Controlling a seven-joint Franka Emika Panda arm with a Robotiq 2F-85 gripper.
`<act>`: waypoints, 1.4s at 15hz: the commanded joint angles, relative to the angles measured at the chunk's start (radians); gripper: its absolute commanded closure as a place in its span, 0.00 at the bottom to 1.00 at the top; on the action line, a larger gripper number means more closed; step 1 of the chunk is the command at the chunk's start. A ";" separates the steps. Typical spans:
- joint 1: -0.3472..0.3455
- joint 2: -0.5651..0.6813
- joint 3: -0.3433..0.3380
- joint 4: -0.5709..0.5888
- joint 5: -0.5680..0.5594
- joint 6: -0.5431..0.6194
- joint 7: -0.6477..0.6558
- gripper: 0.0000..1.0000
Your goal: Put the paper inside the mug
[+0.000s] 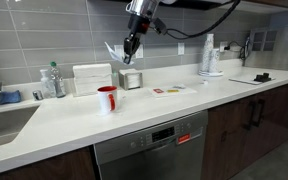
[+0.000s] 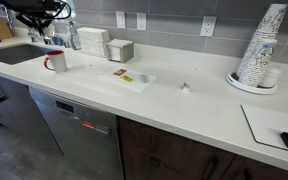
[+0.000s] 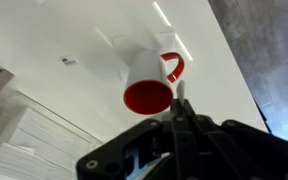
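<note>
Red mug upright on white counter; gripper high above, fingers pinched on paper, which juts left.

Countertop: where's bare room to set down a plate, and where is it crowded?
Widest bare patch: between the card pieces and the stacked cups, only a small scrap there. The front edge ahead of the mug is bare too. Crowded: the back wall behind the mug, with white box, tin and bottles.
</note>
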 commanded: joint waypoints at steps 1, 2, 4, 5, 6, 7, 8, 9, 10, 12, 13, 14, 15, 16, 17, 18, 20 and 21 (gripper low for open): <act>0.004 0.134 0.042 0.146 -0.010 -0.096 -0.073 1.00; 0.002 0.159 0.055 0.173 -0.018 -0.113 -0.080 1.00; 0.000 0.211 0.076 0.220 -0.094 -0.131 -0.034 1.00; -0.001 0.235 0.082 0.243 -0.123 -0.140 -0.026 1.00; 0.001 0.258 0.087 0.263 -0.161 -0.145 -0.013 1.00; 0.004 0.278 0.088 0.283 -0.214 -0.158 0.013 1.00; 0.006 0.296 0.091 0.302 -0.254 -0.172 0.030 1.00; 0.008 0.312 0.092 0.318 -0.291 -0.185 0.047 1.00; 0.007 0.327 0.095 0.333 -0.316 -0.197 0.055 1.00; 0.013 0.352 0.097 0.353 -0.377 -0.208 0.081 1.00; 0.017 0.363 0.097 0.363 -0.412 -0.209 0.093 1.00; 0.024 0.373 0.096 0.370 -0.452 -0.207 0.106 1.00; 0.031 0.382 0.097 0.379 -0.490 -0.211 0.119 1.00; 0.037 0.391 0.098 0.388 -0.524 -0.218 0.125 1.00; 0.040 0.400 0.101 0.394 -0.546 -0.219 0.132 1.00; 0.047 0.408 0.101 0.400 -0.573 -0.223 0.138 1.00; 0.060 0.424 0.104 0.414 -0.613 -0.219 0.149 1.00; 0.065 0.431 0.105 0.422 -0.633 -0.213 0.153 1.00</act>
